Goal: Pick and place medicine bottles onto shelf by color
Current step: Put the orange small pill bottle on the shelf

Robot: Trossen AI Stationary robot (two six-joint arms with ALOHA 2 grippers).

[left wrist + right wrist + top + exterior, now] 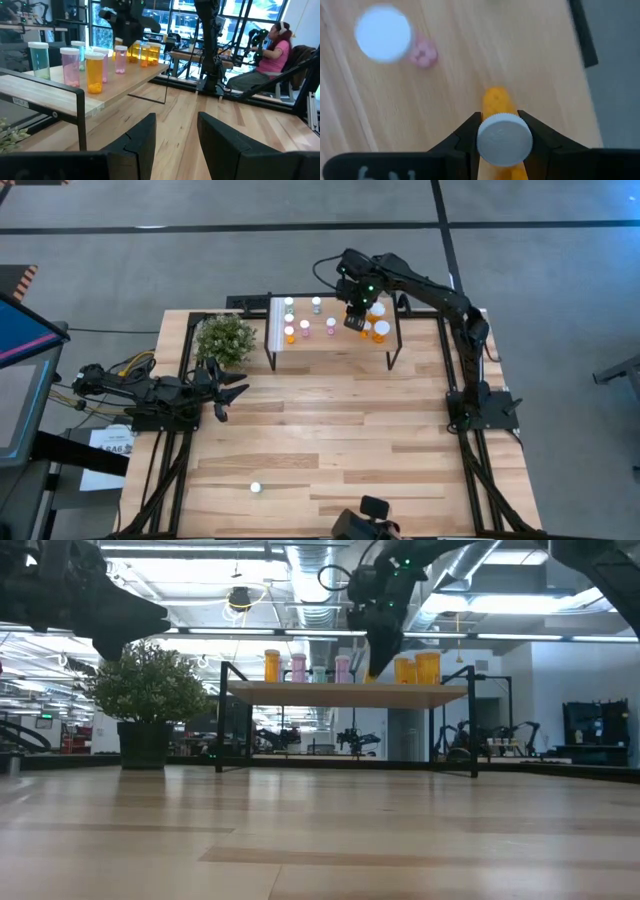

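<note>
Right gripper (504, 131) fingers clamp an upright orange bottle (504, 145) over the shelf (335, 340), pink bottle (385, 36) at ten o'clock.

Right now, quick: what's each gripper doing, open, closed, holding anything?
Left gripper: open, empty, waiting beside the plant.
Right gripper: closed on an orange bottle above the shelf.

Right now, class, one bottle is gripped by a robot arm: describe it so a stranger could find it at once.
Start at the small raised shelf at the table's far edge, beside the potted plant. Over its right part hangs the right gripper, jaws closed on an orange bottle just under its white cap. Unlike its neighbours standing free on the board, this one is clamped between dark jaws.
</note>
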